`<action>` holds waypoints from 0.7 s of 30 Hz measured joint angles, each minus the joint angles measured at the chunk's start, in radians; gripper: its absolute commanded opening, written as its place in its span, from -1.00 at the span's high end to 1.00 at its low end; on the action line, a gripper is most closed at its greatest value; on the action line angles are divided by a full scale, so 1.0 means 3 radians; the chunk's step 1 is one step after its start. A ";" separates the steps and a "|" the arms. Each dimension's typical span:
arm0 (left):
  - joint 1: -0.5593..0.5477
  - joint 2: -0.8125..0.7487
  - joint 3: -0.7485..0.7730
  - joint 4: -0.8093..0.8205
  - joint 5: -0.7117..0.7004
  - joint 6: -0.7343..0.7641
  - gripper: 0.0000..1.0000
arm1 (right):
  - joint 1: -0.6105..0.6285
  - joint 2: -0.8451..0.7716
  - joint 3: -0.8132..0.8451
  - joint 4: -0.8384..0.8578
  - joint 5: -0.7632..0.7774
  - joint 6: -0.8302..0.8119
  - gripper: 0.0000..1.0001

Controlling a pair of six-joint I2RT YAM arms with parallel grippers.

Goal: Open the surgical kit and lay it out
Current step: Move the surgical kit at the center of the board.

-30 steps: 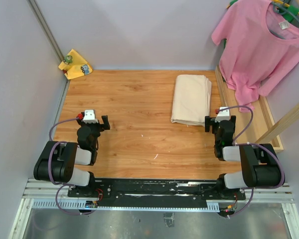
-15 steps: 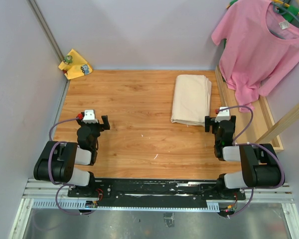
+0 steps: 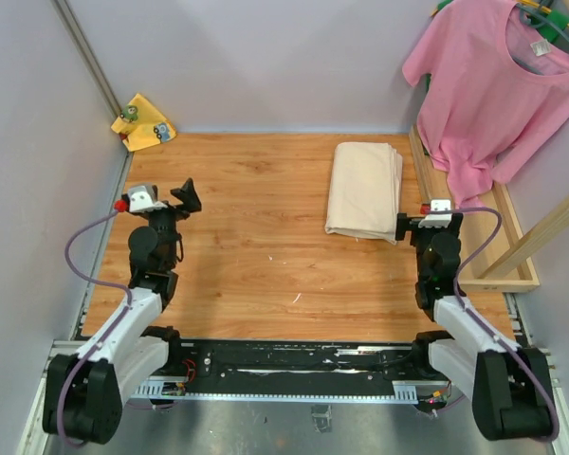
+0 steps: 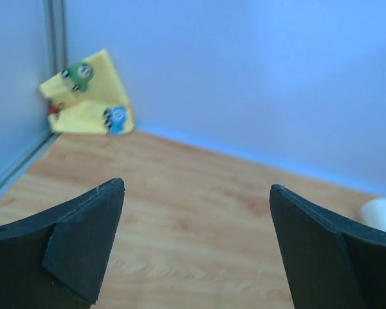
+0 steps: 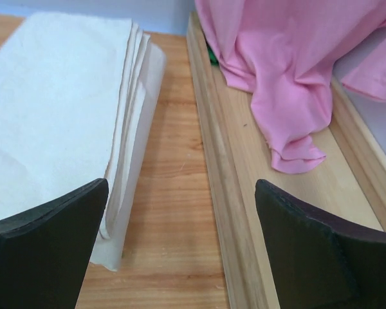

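The surgical kit is a folded beige cloth wrap lying shut at the back right of the wooden table; it also shows at the left of the right wrist view. Tray, forceps and tweezers are hidden. My right gripper is open and empty, just right of the wrap's near corner, above the strip of table between wrap and wooden frame. My left gripper is open and empty over the left of the table, far from the wrap, pointing toward the back left corner.
A pink T-shirt hangs at the back right over a wooden frame along the right edge. A small yellow cloth lies in the back left corner. Grey walls close the back and sides.
Both arms have unfolded and reached forward. The left gripper rose, moved toward the back left and turned. The right gripper moved slightly right and forward beside the wrap.
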 measured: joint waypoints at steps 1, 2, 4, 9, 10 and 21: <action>-0.0023 -0.0090 0.0106 -0.0093 -0.0003 -0.0108 -0.99 | 0.0000 -0.0113 0.0018 -0.0080 0.0008 0.0023 -0.97; -0.0055 -0.0173 0.0221 -0.0200 0.0004 -0.0257 -0.99 | 0.0000 -0.0228 0.0064 -0.0212 0.0023 0.0074 -0.97; -0.0153 -0.0252 0.0403 -0.0352 0.0070 -0.0506 -0.99 | 0.0000 -0.0375 0.0237 -0.0540 0.0057 0.0244 -0.97; -0.0623 0.0092 0.1218 -0.1165 0.0070 -0.0771 -0.99 | 0.0000 -0.0333 0.1128 -0.1668 -0.0029 0.0833 -0.97; -0.0755 0.0248 0.1457 -0.1335 -0.0020 -0.0738 -0.99 | -0.0006 -0.0267 0.1301 -0.1855 -0.0041 0.0984 -0.97; -0.0739 0.1605 0.2429 -0.2373 0.0300 -0.1001 -0.99 | -0.0563 0.1537 0.2920 -0.3201 -0.1091 0.1562 -0.97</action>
